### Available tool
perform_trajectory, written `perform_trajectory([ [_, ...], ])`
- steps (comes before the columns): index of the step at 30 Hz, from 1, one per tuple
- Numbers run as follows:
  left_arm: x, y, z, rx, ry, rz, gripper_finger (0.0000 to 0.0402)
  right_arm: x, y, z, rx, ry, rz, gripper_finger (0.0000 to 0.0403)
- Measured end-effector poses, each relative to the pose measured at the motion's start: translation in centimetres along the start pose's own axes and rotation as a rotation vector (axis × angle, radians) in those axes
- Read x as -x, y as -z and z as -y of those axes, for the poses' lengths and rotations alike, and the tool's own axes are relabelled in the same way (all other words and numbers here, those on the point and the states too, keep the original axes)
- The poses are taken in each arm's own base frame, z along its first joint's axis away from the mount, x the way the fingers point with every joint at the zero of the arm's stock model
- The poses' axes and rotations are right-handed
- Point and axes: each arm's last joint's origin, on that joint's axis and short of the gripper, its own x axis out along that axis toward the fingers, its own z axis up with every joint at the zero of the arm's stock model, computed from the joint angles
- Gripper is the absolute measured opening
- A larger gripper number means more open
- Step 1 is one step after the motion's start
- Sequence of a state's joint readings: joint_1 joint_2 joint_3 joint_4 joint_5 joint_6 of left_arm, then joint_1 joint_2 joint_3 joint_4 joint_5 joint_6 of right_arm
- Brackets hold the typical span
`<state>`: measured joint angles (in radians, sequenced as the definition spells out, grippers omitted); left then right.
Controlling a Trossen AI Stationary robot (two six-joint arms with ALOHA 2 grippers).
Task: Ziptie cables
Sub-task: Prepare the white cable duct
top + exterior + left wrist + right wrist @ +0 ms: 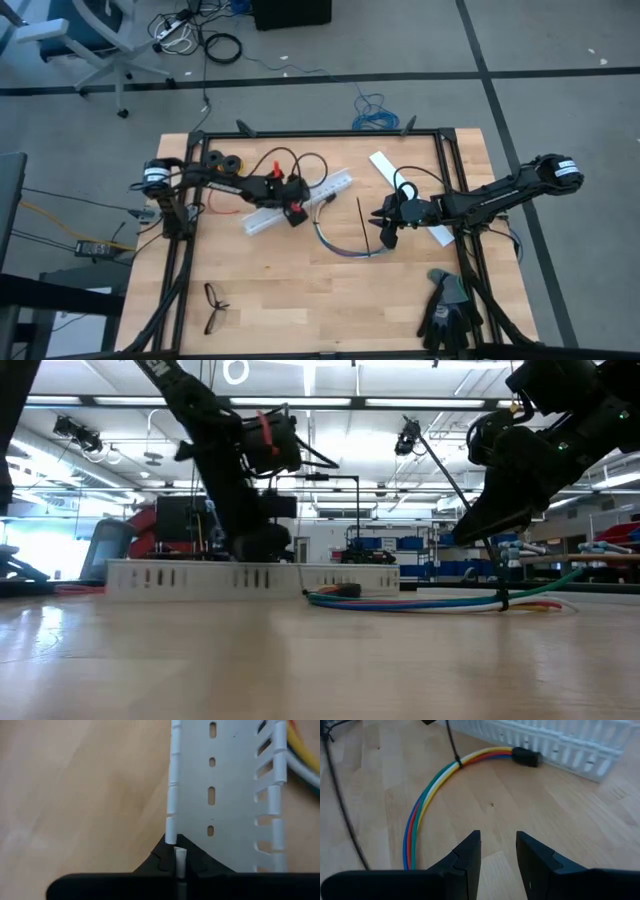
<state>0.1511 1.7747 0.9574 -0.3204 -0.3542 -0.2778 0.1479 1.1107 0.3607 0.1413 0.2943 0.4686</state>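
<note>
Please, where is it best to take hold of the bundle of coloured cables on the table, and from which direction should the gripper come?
Probably the middle of the arc of the cables, beyond the black ziptie already round them. There the wires lie flat and tight together, clear of the white slotted strip. The open right gripper could come down from above, jaws across the bundle.

We are seeing a white slotted strip lying diagonally near the centre of the wooden table, a second white strip lying toward 2 o'clock. Black eyeglasses are sitting at 7 o'clock near the table edge. A pair of dark gloves is resting at 5 o'clock. Off the table, blue cable coil is lying on the floor at 12 o'clock, a chair base standing at 10 o'clock.
</note>
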Motion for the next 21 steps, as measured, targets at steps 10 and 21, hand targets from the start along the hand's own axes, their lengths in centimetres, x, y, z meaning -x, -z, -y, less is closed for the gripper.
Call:
perform_trajectory([
  [10,-0.1,-2.4,-1.9,0.009,-0.12,0.082,0.0078,0.0,0.0,0.0,0.005,0.001,-0.002,0.0112],
  [21,0.8,-3.4,-2.2,-0.085,-0.164,0.124,0.0152,0.0,0.0,0.0,0.027,0.002,-0.001,0.0112],
])
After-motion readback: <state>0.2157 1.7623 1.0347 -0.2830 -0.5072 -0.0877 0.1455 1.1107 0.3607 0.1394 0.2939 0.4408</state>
